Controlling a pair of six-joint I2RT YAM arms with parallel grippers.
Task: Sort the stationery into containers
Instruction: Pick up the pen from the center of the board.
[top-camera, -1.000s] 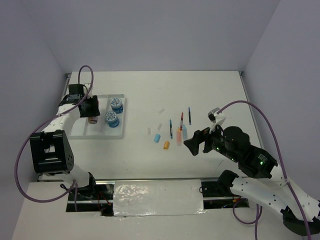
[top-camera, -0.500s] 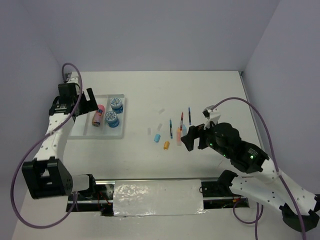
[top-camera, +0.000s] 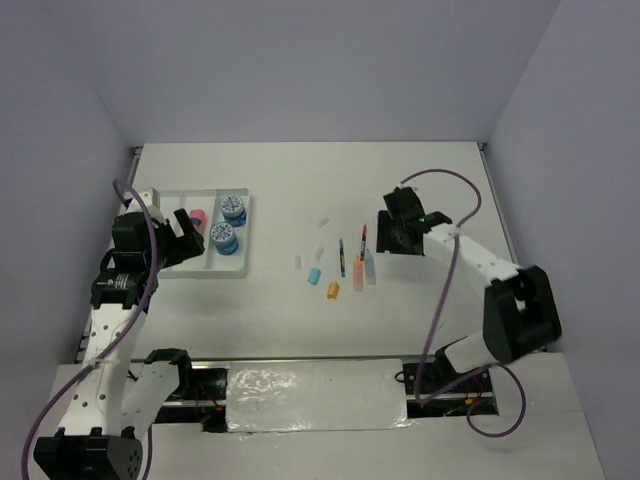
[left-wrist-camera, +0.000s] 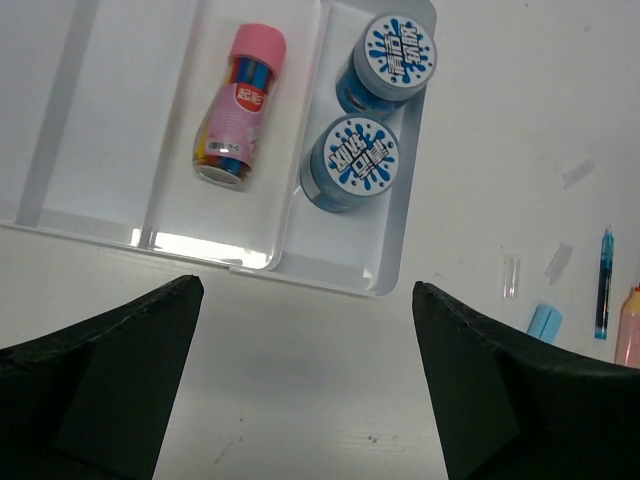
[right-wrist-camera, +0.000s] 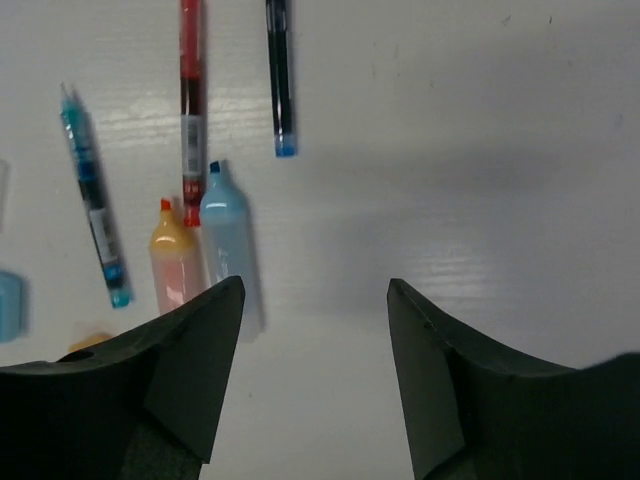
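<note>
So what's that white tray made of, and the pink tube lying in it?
The white tray looks like thin moulded plastic: it is smooth and a little glossy, with light glinting along its near wall. The pink tube seems to be plastic too. It has a matt pink cap and a see-through body with colourful bits showing inside, partly covered by a printed label.

Bright even light, soft shadows, glare on the tray (left-wrist-camera: 200, 243), right wrist view blurred.
</note>
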